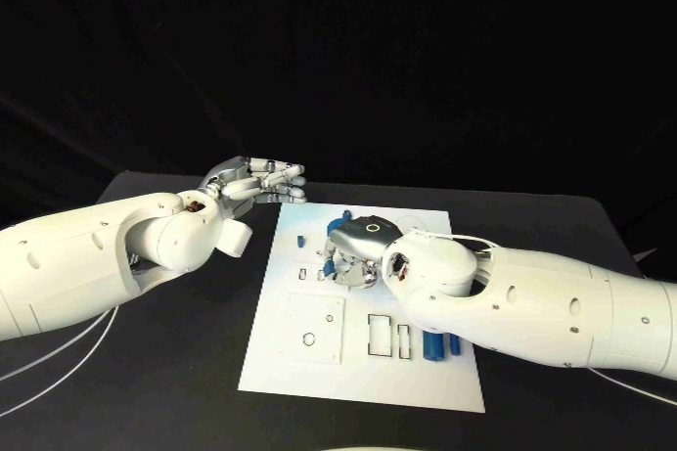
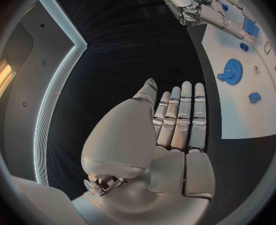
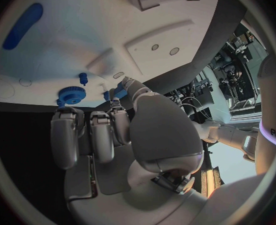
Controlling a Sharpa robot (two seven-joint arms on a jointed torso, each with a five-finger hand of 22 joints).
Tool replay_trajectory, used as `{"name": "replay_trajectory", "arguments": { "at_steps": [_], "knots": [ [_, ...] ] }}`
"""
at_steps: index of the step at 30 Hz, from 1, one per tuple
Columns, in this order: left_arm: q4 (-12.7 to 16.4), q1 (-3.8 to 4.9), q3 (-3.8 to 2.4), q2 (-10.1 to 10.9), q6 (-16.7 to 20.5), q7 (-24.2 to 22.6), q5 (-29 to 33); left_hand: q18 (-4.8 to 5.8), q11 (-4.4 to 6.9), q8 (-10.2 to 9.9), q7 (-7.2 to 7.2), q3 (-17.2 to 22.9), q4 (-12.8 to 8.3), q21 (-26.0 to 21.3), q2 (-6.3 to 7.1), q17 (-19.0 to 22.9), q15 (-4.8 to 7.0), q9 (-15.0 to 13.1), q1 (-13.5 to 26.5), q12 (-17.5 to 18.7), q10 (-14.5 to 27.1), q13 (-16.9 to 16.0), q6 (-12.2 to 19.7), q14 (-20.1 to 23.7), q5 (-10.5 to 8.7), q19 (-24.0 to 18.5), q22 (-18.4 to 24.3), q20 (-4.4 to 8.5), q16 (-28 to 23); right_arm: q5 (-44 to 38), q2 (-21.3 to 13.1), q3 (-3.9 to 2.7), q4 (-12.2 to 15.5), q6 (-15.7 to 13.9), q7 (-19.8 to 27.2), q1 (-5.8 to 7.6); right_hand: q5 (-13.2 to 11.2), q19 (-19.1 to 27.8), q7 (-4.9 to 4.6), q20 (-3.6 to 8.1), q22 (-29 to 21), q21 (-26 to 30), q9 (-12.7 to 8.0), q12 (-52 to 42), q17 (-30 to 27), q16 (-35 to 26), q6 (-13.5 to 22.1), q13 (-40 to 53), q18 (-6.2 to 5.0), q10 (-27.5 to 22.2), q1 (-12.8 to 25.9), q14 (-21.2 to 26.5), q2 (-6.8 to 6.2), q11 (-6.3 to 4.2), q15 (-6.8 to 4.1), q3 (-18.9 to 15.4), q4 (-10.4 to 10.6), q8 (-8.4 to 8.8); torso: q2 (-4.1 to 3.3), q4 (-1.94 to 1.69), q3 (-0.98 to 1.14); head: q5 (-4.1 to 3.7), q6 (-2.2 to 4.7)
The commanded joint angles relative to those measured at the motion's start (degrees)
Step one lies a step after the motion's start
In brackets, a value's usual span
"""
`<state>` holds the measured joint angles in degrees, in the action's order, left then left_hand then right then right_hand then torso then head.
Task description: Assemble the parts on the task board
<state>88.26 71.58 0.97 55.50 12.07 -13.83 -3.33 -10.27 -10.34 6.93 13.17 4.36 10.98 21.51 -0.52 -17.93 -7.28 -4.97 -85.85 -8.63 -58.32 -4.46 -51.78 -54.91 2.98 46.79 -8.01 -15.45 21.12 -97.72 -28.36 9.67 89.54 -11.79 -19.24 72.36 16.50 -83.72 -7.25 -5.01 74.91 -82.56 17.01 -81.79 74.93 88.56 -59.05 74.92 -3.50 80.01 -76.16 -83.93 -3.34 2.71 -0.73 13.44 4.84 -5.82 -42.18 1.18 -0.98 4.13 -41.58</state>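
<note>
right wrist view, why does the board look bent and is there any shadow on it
Right wrist view: the fisheye lens bows the task board and its edges, and a soft shadow falls on it next to the right hand. Head view: the same board has straight edges and even light against the dark table.

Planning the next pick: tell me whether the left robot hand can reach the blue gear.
Probably yes: the left robot hand hovers partly open near the uncovered blue gear; the right robot hand is close by.

glossy white arms with small dark screw holes; silver segmented left robot hand (image 1: 258, 182).
</note>
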Motion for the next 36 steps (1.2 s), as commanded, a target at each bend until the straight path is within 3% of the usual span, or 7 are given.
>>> {"name": "replay_trajectory", "arguments": {
  "at_steps": [1,16,36],
  "knots": [
    [0.1,0.03,-0.04,-0.1,-1.1,-0.1,0.1,-0.24,0.21,0.2,0.35,0.0,0.2,-0.4,0.0,0.0,-0.05,-0.1,0.7,-0.1,0.3,-0.1,0.3,-0.5,-0.14,0.2,0.1,-0.27,-0.3,-5.9,0.6,0.03,-0.2,4.2,-2.8,0.05,-0.2,-0.4,-0.03,-0.05,7.4,-0.4,0.1,-0.3,12.7,0.3,-0.3,1.5,1.12,0.2,0.1,-5.5,0.28,0.0,-0.51,0.2,-0.1,-0.09,-0.09,0.02,0.01,-0.01,-0.12],
    [0.2,0.04,-0.03,-0.2,-1.2,0.0,0.1,-0.24,0.21,0.2,0.35,0.0,0.2,-0.4,0.0,0.0,-0.05,-0.1,0.7,-0.1,0.3,-0.1,0.3,-0.5,-0.14,0.2,0.1,-0.27,-0.3,-13.1,2.7,0.7,-0.6,7.5,-5.1,0.11,-0.3,-0.5,0.11,0.0,7.5,-0.4,0.1,-0.3,12.7,0.3,-0.5,1.6,1.14,0.3,0.2,-5.5,0.22,-0.09,-0.62,0.3,-0.1,-0.16,-0.09,0.03,0.09,0.23,-0.39],
    [0.3,0.04,-0.03,-0.1,-1.1,0.0,0.1,-0.24,0.21,0.2,0.34,0.0,0.2,-0.4,0.05,0.1,-0.06,-0.1,0.7,-0.2,0.3,-0.1,0.3,-0.5,-0.14,0.2,0.1,-0.28,-0.4,-14.9,3.4,1.0,-0.7,10.8,-6.0,0.32,-0.4,-0.4,0.23,0.08,7.4,-0.3,0.1,-0.2,12.5,0.2,-0.6,1.4,1.1,0.2,0.3,-5.5,0.16,-0.18,-0.76,0.3,0.0,-0.19,-0.08,0.05,0.07,0.64,-0.65]
  ]
}}
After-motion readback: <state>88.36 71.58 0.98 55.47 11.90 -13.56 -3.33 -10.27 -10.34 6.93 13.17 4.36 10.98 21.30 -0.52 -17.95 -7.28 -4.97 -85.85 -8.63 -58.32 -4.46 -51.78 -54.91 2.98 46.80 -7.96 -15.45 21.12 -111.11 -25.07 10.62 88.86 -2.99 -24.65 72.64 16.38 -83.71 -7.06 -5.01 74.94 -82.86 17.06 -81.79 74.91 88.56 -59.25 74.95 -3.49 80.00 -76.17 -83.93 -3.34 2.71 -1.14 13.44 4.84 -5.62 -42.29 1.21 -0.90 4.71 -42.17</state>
